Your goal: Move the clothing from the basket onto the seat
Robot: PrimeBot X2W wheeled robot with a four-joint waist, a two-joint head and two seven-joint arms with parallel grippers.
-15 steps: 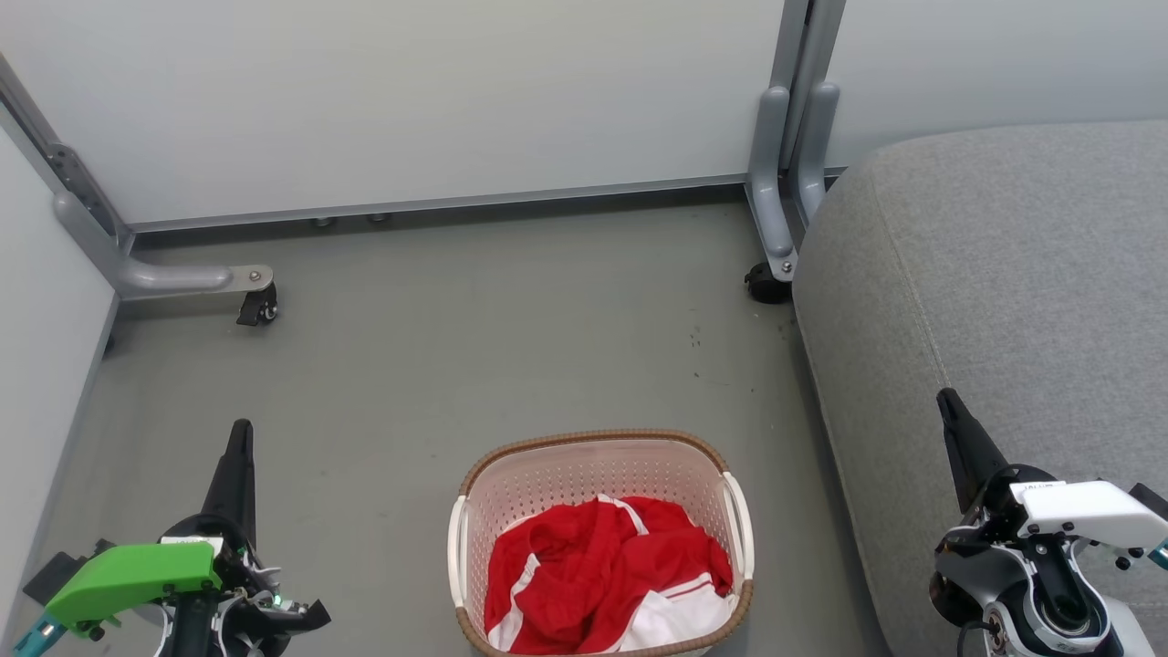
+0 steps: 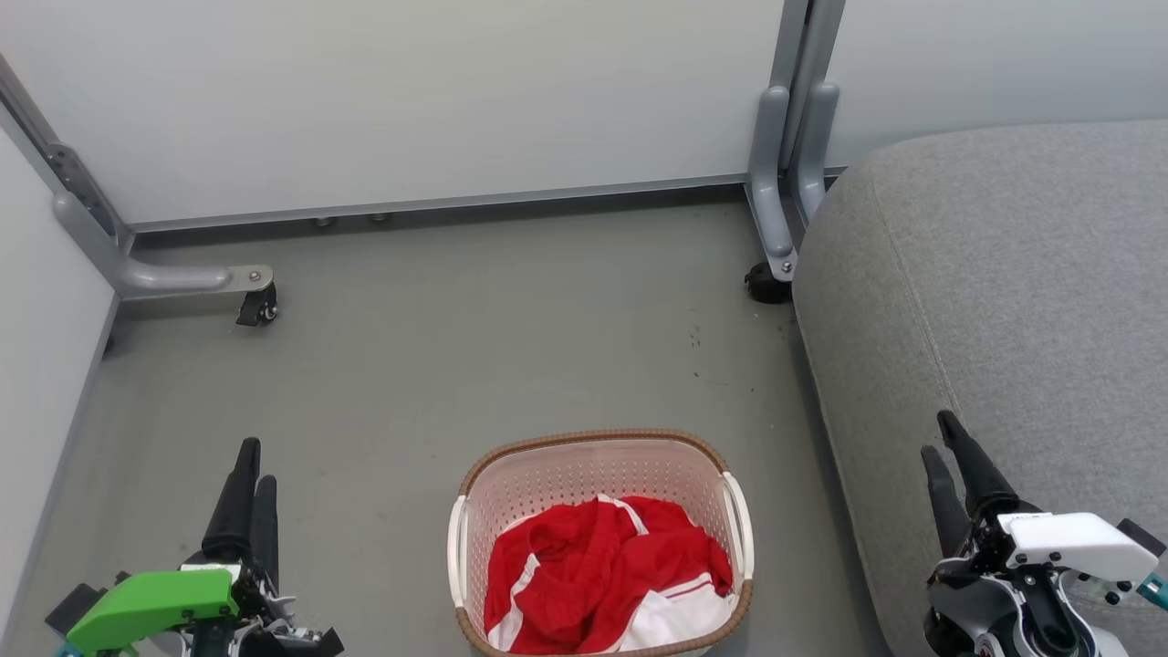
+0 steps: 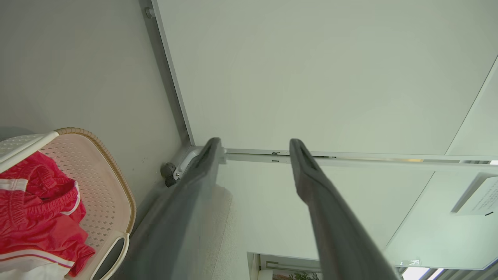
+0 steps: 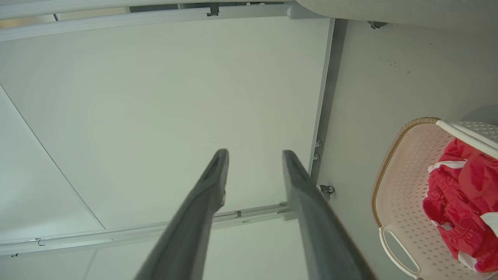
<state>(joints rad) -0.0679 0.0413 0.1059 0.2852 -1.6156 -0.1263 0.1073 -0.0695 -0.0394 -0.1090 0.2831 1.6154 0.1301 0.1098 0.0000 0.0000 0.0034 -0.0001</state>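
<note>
Nothing legible on my feeds. Closest candidate is in the left wrist view: a white sheet [image 3: 475, 193] fixed to the pale partition panel [image 3: 428, 233] at the far right edge. It carries a few lines of small dark print plus one short dark mark near its lower corner. It's seen at a steep angle and the print is too small, so I can't resolve a single word or digit.

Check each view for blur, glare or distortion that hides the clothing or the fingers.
Head view: even, soft light, sharp, no glare; red clothing in the basket reads clearly. Left wrist view: wide-angle skew; both left fingers smeared, out of focus. Right wrist view: right fingers soft toward the bottom edge, clothing sharp.
</note>
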